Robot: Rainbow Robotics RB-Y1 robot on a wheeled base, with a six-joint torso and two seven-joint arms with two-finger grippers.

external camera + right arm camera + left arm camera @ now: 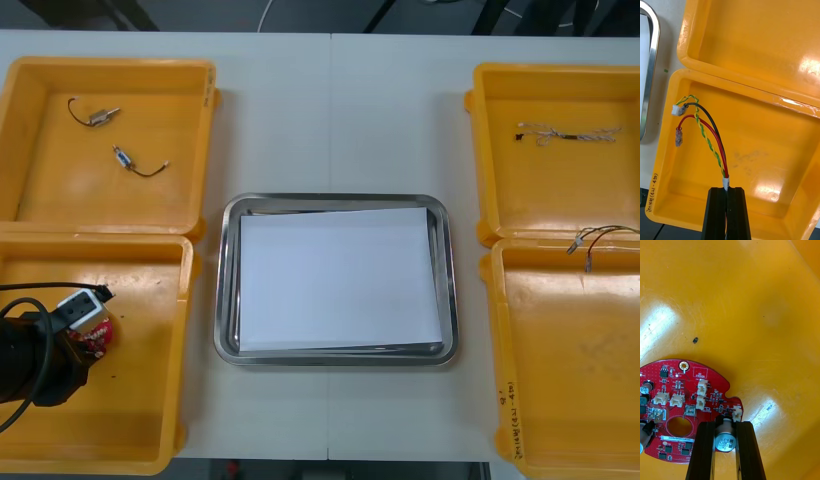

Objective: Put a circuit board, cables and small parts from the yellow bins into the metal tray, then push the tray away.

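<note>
A round red circuit board (685,393) lies in the near left yellow bin (140,400). My left gripper (726,440) is shut on it, its black fingers (705,450) clamping a silver can-shaped part at the board's edge. In the front view the left gripper (85,338) and board (103,335) are at that bin's left side. My right gripper (727,191) is shut on a red, black and yellow-green cable (711,142), whose connector ends hang over the near right bin (763,150). The cable (603,236) shows at the front view's right edge.
The metal tray (228,290), white inside, sits in the middle of the table. The far left bin (190,150) holds two small metal parts (100,116) (124,157) with thin wires. A pale twisted cable (568,134) lies in the far right bin (500,170).
</note>
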